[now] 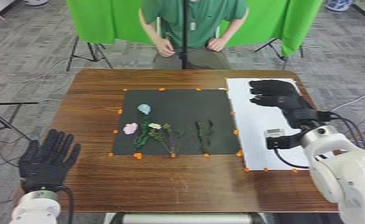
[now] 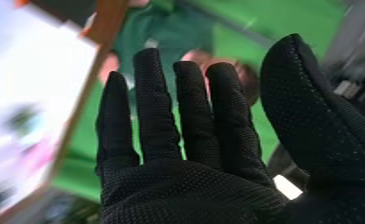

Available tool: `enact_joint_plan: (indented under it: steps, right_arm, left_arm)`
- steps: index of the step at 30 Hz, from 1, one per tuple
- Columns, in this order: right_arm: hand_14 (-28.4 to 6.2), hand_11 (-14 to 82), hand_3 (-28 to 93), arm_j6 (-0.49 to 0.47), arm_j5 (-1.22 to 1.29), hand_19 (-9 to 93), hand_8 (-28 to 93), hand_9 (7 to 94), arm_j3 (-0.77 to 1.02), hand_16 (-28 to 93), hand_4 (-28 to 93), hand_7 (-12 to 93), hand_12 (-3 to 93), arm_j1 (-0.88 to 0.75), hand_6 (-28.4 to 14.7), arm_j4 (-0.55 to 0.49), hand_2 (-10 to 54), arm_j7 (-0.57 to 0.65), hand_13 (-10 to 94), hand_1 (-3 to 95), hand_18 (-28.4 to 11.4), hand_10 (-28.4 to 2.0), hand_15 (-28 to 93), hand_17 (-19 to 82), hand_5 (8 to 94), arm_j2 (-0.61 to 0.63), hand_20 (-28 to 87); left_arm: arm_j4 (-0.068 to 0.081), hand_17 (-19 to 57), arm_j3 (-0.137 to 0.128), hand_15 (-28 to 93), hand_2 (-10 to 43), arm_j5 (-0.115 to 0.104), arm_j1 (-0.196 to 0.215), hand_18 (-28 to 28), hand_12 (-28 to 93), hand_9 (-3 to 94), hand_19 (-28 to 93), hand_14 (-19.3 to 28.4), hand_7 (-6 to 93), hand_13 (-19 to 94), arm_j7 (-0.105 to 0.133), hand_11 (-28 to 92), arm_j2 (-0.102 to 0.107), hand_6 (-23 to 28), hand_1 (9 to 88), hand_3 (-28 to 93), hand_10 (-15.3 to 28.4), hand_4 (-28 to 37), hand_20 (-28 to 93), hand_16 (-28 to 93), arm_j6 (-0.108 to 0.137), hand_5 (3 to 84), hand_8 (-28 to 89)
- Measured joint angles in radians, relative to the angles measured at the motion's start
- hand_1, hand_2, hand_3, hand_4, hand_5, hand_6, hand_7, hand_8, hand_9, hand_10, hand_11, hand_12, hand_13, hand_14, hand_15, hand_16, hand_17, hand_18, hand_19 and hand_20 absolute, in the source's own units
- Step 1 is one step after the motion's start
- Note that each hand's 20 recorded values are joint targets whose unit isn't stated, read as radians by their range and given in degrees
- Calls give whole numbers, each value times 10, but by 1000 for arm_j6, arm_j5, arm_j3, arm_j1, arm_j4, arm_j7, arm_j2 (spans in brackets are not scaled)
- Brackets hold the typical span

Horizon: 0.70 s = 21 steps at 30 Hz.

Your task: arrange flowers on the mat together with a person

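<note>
Black rectangular mat on a brown wooden table, with small orange markers around its border. Cut flowers lie on its left and middle parts. A pale blue bloom is highest; a pink bloom is below it, near the mat's left edge. Just right of the pink one are small white blooms and thin green stems. A leafy green sprig lies apart, further right.

A white sheet covers the table's right side. Above its far part is the robot's right hand, fingers straight and thumb spread wide, holding nothing. The right wrist view shows a blurred pink patch over the sheet, perhaps another flower; it is too soft to be sure. The left hand is at the table's near left, fingers long and fanned, also holding nothing.

The likely next step is placing another stem on the mat. Stems this thin could slip through the glove if the thumb closes off-centre, or bend if squeezed hard. A low sweep across the mat could drag the leafy sprig into the white blooms, and reaching in alongside the person risks a bump.
</note>
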Motion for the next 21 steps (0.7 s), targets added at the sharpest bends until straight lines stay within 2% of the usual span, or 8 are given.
enact_joint_plan:
  steps: [7, 13, 21]
  right_arm:
    - [-101, 104, 792, 37, 318, 416, -149, 509, 253, 236, -283, 216, 149, -216, 15, -5, -74, -85, 474, 438, -175, -83, 184, 124, 477, -24, 140]
    - [-100, 105, 796, 101, 321, 410, -155, 514, 284, 246, -283, 225, 151, -301, 19, -28, -77, -94, 478, 441, -175, -82, 181, 125, 483, -51, 149]
    - [-98, 107, 797, 91, 311, 409, -159, 515, 326, 253, -283, 230, 151, -355, 20, -44, -79, -94, 480, 447, -174, -81, 181, 125, 486, -104, 157]
  left_arm:
    - [-5, -62, -5, 426, 164, -5, 10, 164, 73, 474, 451, 166, 194, 356, 10, 261, 0, 84, 301, 764, 144, -283, 119, -107, 7, 527, -121]
    - [-6, -62, -4, 426, 165, -8, 11, 164, 73, 473, 451, 166, 196, 357, 12, 261, 0, 84, 301, 763, 144, -283, 119, -108, 8, 528, -121]
    - [-7, -61, -3, 428, 167, -13, 16, 164, 73, 474, 451, 167, 197, 357, 15, 261, -2, 84, 301, 762, 144, -283, 119, -108, 10, 529, -121]
